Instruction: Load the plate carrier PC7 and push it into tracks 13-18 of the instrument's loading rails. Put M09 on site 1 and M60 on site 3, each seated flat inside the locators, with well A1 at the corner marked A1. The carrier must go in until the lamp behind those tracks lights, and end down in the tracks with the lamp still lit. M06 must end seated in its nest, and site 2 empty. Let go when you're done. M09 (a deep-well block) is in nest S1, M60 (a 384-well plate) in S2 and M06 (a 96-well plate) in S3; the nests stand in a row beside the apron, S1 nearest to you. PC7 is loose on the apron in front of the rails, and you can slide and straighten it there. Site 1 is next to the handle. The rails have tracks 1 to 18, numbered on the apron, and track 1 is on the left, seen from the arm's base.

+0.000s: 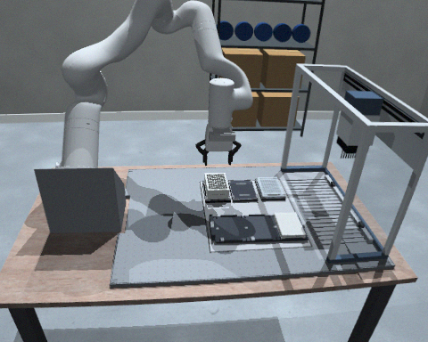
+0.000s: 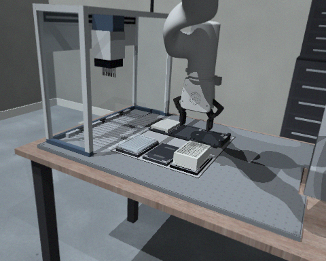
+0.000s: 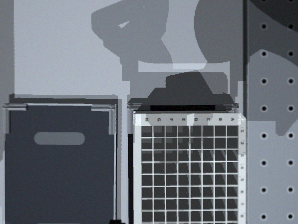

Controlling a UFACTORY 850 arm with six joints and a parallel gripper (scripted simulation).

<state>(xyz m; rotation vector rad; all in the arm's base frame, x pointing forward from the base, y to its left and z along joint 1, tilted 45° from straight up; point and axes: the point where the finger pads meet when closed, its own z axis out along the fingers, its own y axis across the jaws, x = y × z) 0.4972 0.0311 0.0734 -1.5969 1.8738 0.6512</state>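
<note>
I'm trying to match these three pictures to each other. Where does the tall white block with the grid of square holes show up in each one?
Top view: the deep-well block is mid-table, leftmost in the row of three nests, below the open end effector.
Exterior view: it is nearest the camera, right end of the row.
Wrist view: it fills the lower right.
Shared landmark: the dark plate next to it.
</note>
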